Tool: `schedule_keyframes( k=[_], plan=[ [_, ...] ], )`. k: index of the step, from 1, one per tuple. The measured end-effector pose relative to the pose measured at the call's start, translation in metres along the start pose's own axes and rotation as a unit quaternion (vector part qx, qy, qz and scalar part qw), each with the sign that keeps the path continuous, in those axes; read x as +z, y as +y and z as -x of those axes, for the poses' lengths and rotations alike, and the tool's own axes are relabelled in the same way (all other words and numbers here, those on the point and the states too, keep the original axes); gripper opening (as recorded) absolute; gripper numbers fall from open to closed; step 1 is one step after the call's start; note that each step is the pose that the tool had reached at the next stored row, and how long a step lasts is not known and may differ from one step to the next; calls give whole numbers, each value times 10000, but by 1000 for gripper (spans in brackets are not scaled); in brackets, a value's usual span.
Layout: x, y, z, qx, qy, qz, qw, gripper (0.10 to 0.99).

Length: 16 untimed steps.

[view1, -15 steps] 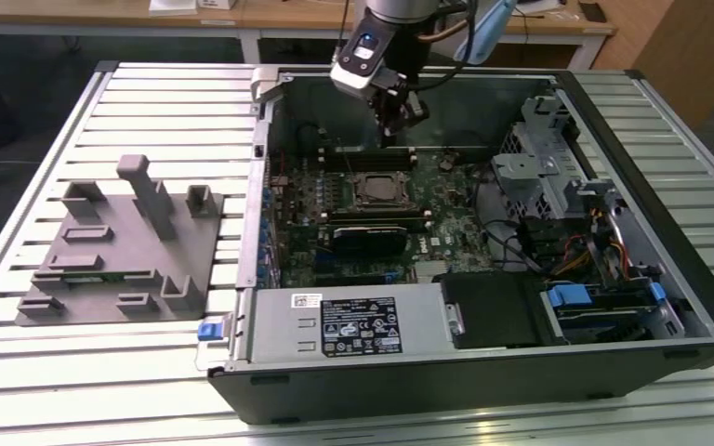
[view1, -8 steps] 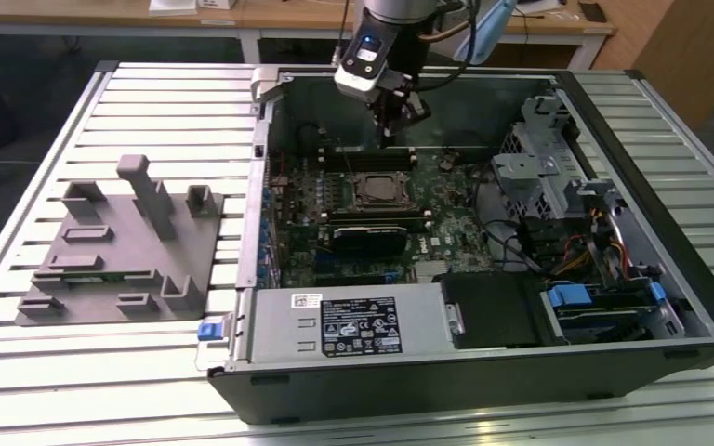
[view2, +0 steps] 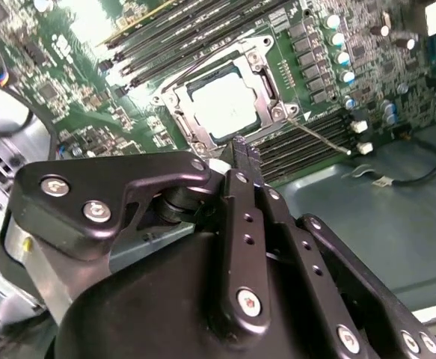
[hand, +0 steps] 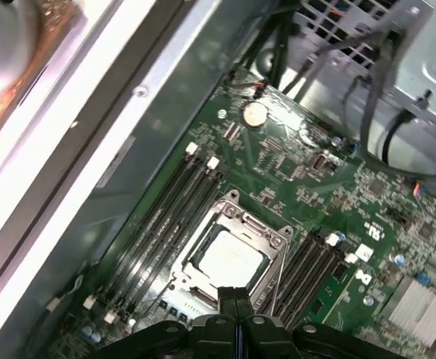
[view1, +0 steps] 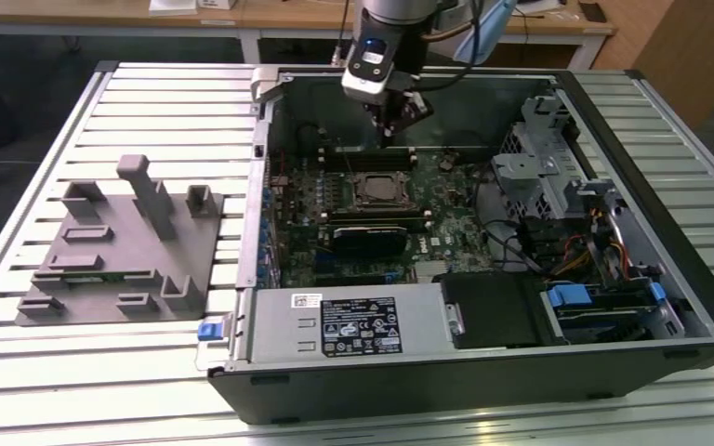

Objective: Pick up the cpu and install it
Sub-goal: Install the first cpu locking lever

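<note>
The small flat square cpu with its pale silver top [view2: 226, 105] sits inside the shiny metal-framed square socket [view2: 174, 101] on the bumpy green motherboard [hand: 330, 198]. It looks set down flat in there, though the bright glare makes its edges hard to see. In the first wrist view the cpu [hand: 229, 257] shows with the long thin black memory slots [hand: 169, 206] just beside the socket on both sides.

The black metal gripper [view2: 241, 149] hangs above the socket, a little off to one side of it. Its two thin fingers are pressed flat together and hold nothing. In the exterior view the gripper [view1: 389, 133] points down into the open black computer case [view1: 482, 381]. The grey plastic fixture with upright blocks [view1: 122, 242] lies well apart from the socket, outside the case on the ribbed silver metal table [view1: 59, 390].
</note>
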State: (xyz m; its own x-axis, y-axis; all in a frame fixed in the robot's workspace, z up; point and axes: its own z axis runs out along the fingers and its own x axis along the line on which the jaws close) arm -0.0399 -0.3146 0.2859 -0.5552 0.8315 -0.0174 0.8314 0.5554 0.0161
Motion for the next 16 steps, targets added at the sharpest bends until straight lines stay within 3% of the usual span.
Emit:
schedule_keyframes(
  k=[4, 8, 12, 16],
  plan=[
    [3, 0, 0, -366, 6, 6, 9993, 106],
    [6, 0, 0, -732, 12, 13, 9973, 106],
    [8, 0, 0, -1090, 18, 19, 9940, 106],
    [9, 0, 0, -1441, 23, 25, 9896, 106]
  ],
)
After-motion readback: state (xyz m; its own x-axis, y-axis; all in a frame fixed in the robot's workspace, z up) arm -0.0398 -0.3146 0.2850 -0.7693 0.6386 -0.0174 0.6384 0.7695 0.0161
